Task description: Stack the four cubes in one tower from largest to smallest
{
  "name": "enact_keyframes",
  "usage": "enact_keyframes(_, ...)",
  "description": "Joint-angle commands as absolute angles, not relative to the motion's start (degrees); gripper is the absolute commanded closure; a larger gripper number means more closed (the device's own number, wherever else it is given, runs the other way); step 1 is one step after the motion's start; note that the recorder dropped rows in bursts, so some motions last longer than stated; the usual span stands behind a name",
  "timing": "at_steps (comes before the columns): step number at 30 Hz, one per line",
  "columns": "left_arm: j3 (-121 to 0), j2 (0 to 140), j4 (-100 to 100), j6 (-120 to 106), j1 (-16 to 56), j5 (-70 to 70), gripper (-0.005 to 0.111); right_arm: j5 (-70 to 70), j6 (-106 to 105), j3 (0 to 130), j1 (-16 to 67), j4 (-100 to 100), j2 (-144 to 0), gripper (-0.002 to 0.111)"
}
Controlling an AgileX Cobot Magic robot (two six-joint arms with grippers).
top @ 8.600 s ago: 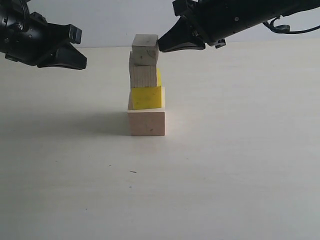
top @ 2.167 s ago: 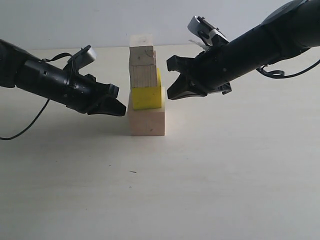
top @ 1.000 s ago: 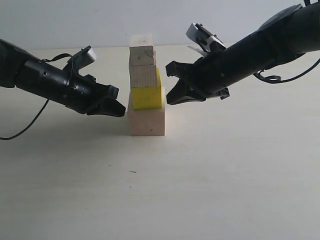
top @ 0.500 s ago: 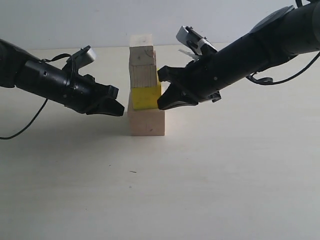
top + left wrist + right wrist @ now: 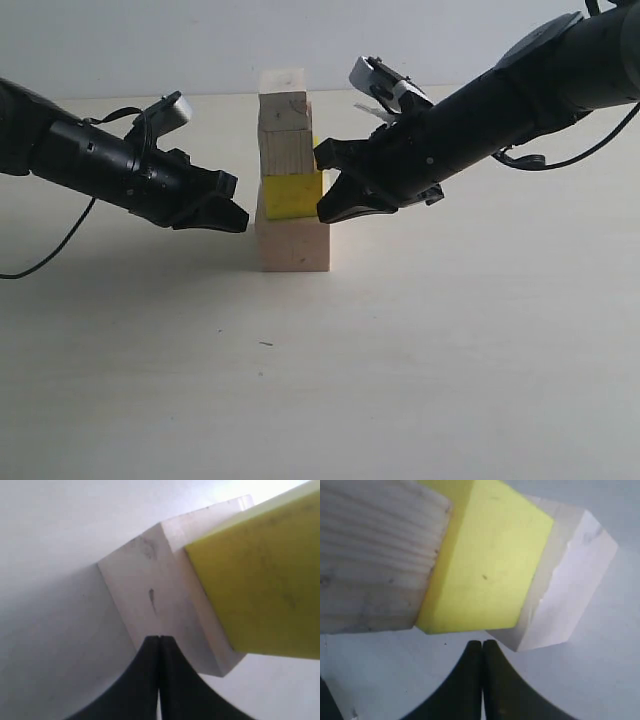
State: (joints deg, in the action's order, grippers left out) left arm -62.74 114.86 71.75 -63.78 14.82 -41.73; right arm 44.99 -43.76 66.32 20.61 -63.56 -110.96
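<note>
The four cubes stand as one tower in the exterior view: large pale cube (image 5: 293,246) at the base, yellow cube (image 5: 290,196) on it, medium wood cube (image 5: 286,152) above, small wood cube (image 5: 284,110) on top. My left gripper (image 5: 241,216) is shut, its tip just left of the base cube (image 5: 150,595) below the yellow cube (image 5: 260,580). My right gripper (image 5: 324,211) is shut, its tip at the tower's right side where the yellow cube (image 5: 485,565) meets the base cube (image 5: 570,590). Contact cannot be told. The medium cube (image 5: 375,560) overhangs the yellow one.
The tower stands on a pale tabletop (image 5: 450,350) with a white wall behind. A black cable (image 5: 50,255) trails from the left arm across the table at the left.
The right gripper has moved down, from beside the top cube to right against the tower's right side at yellow-cube height. The left arm has moved down and toward the tower, which stands as before.
</note>
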Motion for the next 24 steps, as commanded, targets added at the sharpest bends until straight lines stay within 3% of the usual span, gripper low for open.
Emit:
enact_keyframes(1, -62.7, 114.7, 72.1, -63.8, 14.9, -41.9, 0.107, 44.0, -43.4, 66.1, 20.7, -62.9, -110.9, 0.108)
enact_keyframes(24, -62.7, 114.7, 70.8, -62.6, 14.9, -42.0, 0.107, 40.0, -37.9, 66.1, 20.7, -56.9, -110.9, 0.108)
